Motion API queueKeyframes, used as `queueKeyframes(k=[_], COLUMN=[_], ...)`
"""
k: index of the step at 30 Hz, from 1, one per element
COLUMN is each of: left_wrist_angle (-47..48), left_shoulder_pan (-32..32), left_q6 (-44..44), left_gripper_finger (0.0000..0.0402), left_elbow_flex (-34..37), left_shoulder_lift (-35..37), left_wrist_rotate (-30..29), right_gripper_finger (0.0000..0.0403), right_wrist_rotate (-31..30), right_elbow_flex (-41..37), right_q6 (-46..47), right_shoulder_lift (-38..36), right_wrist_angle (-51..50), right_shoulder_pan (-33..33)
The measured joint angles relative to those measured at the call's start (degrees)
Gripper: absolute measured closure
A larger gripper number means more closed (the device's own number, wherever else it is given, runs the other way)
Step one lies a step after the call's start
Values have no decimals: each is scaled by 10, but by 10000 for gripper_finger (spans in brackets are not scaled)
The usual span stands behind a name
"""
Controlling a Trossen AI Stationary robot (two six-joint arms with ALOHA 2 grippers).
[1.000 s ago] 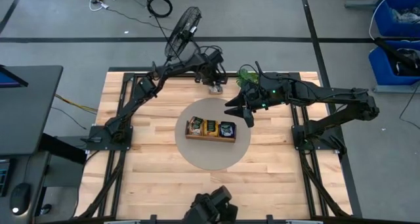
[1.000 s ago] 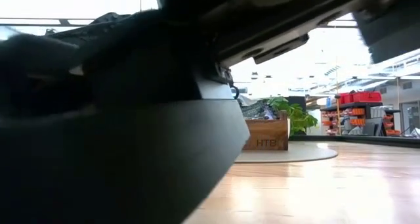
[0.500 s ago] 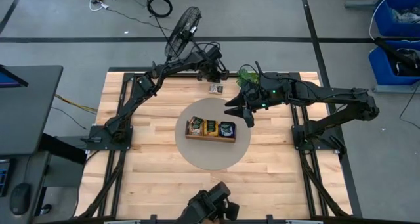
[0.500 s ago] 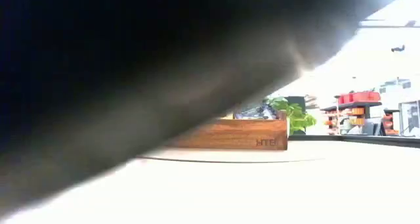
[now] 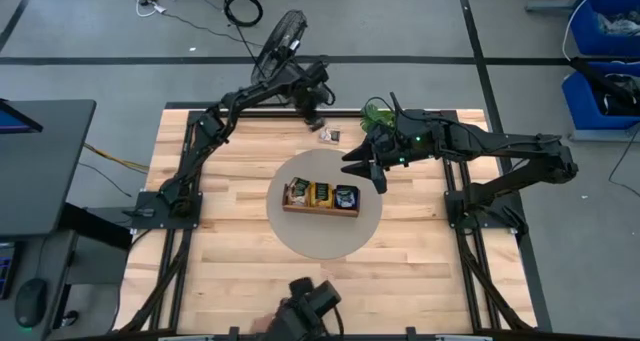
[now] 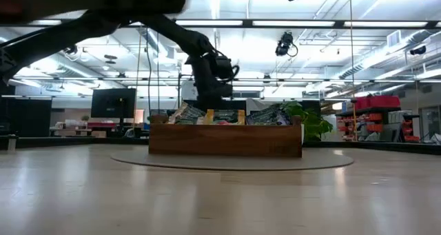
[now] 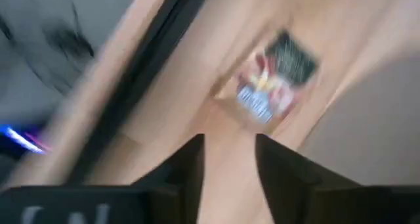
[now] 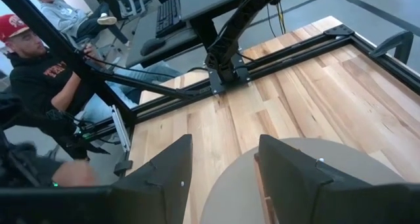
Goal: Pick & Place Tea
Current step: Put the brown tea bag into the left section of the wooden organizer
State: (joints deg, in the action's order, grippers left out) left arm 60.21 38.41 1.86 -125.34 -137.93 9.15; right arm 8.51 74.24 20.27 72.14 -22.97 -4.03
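One small tea packet (image 5: 328, 135), red, white and dark, lies flat on the wood near the table's far edge; the left wrist view shows it blurred (image 7: 275, 79). My left gripper (image 5: 314, 107) hovers just beyond it toward the far edge, open and holding nothing (image 7: 230, 159). The brown wooden tray (image 5: 320, 209) sits on a round grey mat (image 5: 322, 239), with several tea packets (image 5: 322, 193) standing in its three compartments. My right gripper (image 5: 376, 173) hangs over the mat's right rim, beside the tray, open and empty (image 8: 223, 168).
A green plant-like thing (image 5: 374, 111) stands by the far edge under the right arm. A dark device (image 5: 308, 309) sits at the near edge. People sit beyond the table's left side (image 8: 46, 73). Bare wood lies left, right and near of the mat.
My left gripper has drawn back from over the loose packet, up and toward the far left, while the packet has stayed on the wood. A dark shape that filled the low view has moved away, so the tray shows there. The right arm has kept still.
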Motion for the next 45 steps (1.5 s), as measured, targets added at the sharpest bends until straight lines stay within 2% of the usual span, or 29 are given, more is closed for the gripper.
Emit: queueKeyframes(k=[5,8,12,17,23,32,39,45], left_wrist_angle=[39,2,-12,-29,-5,9,5,-41], left_shoulder_pan=[-21,-26,-21,-12,0,1,-2,-13], left_q6=[402,532,663,697,789,920,913,876], left_gripper_finger=[199,176,172,191,214,219,214,175], left_elbow_flex=[2,3,3,2,3,3,6,40], left_shoulder_lift=[8,8,0,-12,-18,-18,-20,-21], left_wrist_rotate=[-104,-67,3,15,41,97,101,94], right_gripper_finger=[221,221,221,221,221,221,221,221], right_wrist_rotate=[-1,-1,-2,-2,-1,1,16,40], right_elbow_flex=[0,0,0,0,0,0,0,0], right_q6=[10,24,45,63,62,36,9,-13], right_shoulder_lift=[0,0,0,0,0,0,0,0], right_wrist_angle=[1,7,16,30,30,19,-14,-34], right_shoulder_pan=[0,0,0,0,0,0,0,0])
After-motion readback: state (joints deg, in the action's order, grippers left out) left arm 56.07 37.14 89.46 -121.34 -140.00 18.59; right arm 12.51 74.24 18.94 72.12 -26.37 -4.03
